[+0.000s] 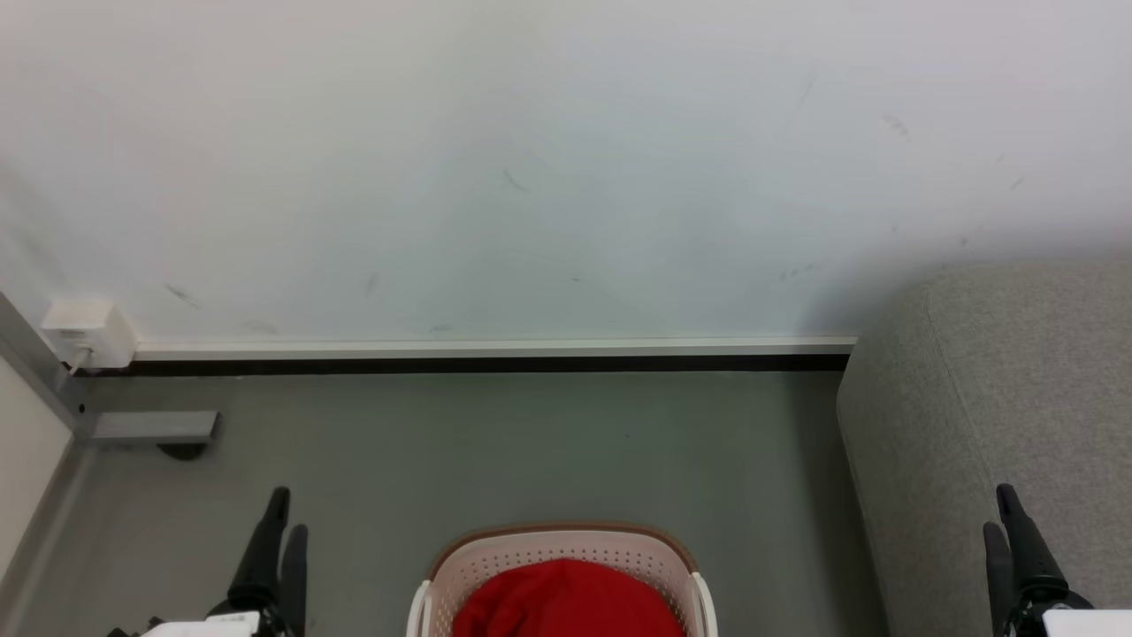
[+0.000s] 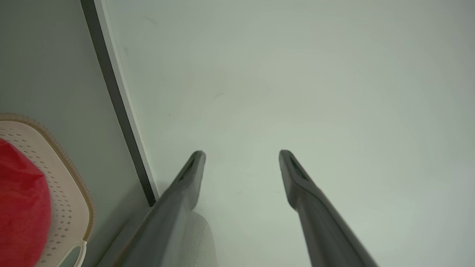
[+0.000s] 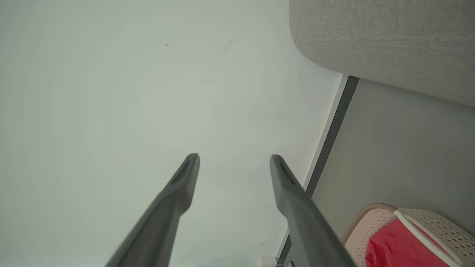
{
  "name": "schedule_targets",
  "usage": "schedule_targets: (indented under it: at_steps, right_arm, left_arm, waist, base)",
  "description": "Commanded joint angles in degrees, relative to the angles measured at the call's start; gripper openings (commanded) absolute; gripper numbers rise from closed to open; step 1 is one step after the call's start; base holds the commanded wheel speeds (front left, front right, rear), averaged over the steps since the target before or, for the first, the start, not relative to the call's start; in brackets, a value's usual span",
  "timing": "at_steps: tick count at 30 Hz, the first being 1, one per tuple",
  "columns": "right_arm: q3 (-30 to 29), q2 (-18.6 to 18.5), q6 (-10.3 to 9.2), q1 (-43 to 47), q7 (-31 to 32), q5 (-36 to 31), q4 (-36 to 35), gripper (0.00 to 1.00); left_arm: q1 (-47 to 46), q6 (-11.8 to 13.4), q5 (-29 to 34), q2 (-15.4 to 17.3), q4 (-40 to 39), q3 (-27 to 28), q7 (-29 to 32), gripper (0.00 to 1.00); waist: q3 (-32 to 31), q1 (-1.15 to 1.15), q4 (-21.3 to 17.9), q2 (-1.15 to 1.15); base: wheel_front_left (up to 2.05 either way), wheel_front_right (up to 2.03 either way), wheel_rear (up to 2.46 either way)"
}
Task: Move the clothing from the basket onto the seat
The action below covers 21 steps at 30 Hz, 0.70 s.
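The red clothing (image 1: pixel 566 602) lies bunched inside the cream basket (image 1: pixel 566 541) at the bottom centre of the head view, on the grey floor. The grey seat (image 1: pixel 999 425) rises at the right, its rounded arm close to the basket. My left gripper (image 1: pixel 287 513) stands open at the lower left, well left of the basket. My right gripper (image 1: pixel 999 509) is open at the lower right, in front of the seat. The left wrist view shows the left gripper (image 2: pixel 242 154) open with the clothing (image 2: pixel 22 207) and basket (image 2: pixel 70 193) at its left edge. In the right wrist view, the right gripper (image 3: pixel 234 157) is open too; the seat (image 3: pixel 389 40), basket (image 3: pixel 438 226) and clothing (image 3: pixel 397 248) also show there.
A white wall (image 1: pixel 531 159) with a pale skirting and dark gap (image 1: pixel 486 363) closes the far side. A white socket box (image 1: pixel 88 332) and a grey metal bracket (image 1: pixel 150 426) sit in the left corner. Bare grey floor (image 1: pixel 531 451) stretches between basket and wall.
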Motion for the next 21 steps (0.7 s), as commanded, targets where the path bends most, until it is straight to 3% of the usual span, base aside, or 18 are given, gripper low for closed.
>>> schedule_targets:
  at_steps: [1, 21]
  right_arm:
    - [0.3, -0.7, -0.01, -0.6, -0.6, -1.3, -1.4, 1.00]
    - [2.4, -1.9, -0.03, 0.8, -5.7, -28.5, -7.4, 1.00]
  left_arm:
    - [-0.8, -0.1, 0.9, 0.3, -1.0, -0.1, -0.9, 1.00]
    - [-0.1, 0.1, 16.9, 0.5, -2.8, -1.2, -5.9, 1.00]
  waist:
    - [0.0, 0.00, 0.0, 0.00]
    - [0.3, 0.00, 0.8, 0.00]
  base:
    - [0.00, 0.00, 0.00]
    - [0.00, 0.00, 0.00]
